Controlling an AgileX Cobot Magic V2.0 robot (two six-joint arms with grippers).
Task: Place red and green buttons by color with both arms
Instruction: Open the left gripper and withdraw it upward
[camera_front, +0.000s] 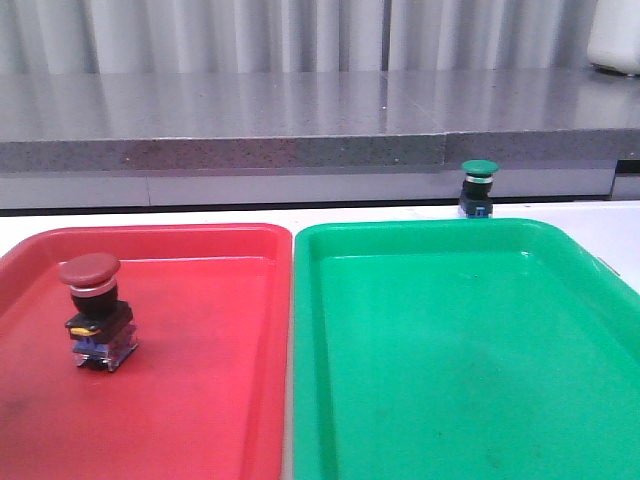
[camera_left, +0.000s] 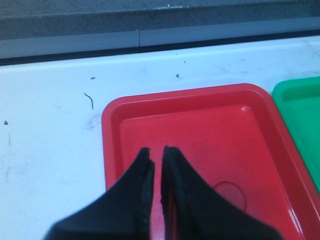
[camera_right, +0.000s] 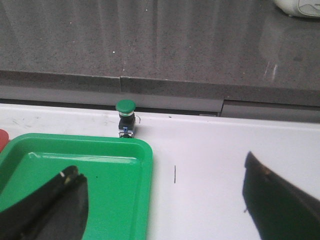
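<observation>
Standing upright in the near left part of the red tray (camera_front: 200, 400), the red button (camera_front: 97, 311) is seen on its blocky base. The green tray (camera_front: 450, 360) is laid just beside it on the right, rims nearly touching. The left gripper (camera_left: 158, 150) is held over the red tray, fingers almost pressed together, nothing between them. The right gripper (camera_right: 165, 180) is spread wide, holding nothing. Farther back, the green button (camera_front: 478, 187) is set upright on the white table (camera_front: 150, 218), just beyond the green tray's far rim.
</observation>
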